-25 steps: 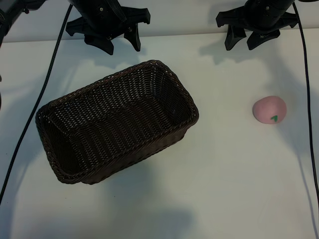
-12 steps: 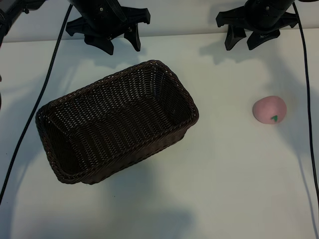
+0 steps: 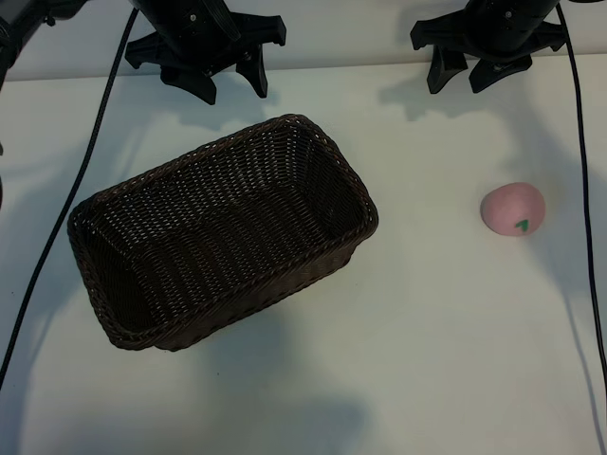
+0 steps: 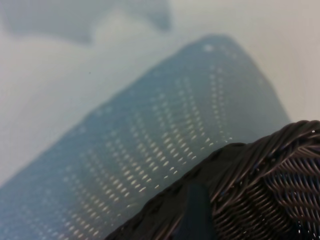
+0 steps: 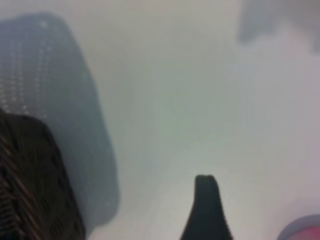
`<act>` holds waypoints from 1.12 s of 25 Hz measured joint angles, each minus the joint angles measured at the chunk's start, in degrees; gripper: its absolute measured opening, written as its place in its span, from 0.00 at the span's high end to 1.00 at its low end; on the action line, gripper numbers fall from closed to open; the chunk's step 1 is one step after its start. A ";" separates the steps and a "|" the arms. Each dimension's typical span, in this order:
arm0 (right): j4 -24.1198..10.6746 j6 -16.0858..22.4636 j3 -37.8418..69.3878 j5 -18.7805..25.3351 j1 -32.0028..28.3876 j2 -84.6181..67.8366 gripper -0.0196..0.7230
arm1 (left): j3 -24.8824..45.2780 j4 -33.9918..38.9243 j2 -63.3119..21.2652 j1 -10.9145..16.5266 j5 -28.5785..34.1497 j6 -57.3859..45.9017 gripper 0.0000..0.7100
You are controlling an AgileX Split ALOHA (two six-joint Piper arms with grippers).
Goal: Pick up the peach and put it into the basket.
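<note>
The peach [image 3: 513,209], small, pink and round with a green mark, lies on the white table at the right, far from both grippers. The basket [image 3: 369,214], dark brown wicker, sits left of centre, turned at an angle and with nothing in it. My left gripper [image 3: 228,83] hangs open at the back, above the basket's far corner. My right gripper [image 3: 463,74] hangs open at the back right, behind the peach. The right wrist view shows one dark fingertip [image 5: 206,210], a basket corner [image 5: 30,185] and an edge of the peach [image 5: 306,231]. The left wrist view shows the basket's rim [image 4: 260,150] close by.
A black cable [image 3: 83,166] trails down the table's left side past the basket. Another cable [image 3: 584,190] runs down the right side just beyond the peach. Bare white table [image 3: 427,332] lies between basket and peach and along the front.
</note>
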 joint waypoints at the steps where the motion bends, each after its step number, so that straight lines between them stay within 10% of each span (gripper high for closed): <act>1: 0.00 0.00 0.00 0.00 0.00 0.00 0.27 | 0.00 0.00 0.00 0.00 0.00 0.00 0.16; 19: 0.00 0.01 0.00 2.03 0.00 0.00 0.27 | 0.62 2.42 -6.40 1.04 0.00 0.78 0.16; 28: 0.00 0.01 0.00 3.25 0.00 0.00 0.27 | 16.48 7.38 -17.14 1.04 0.00 -1.69 0.16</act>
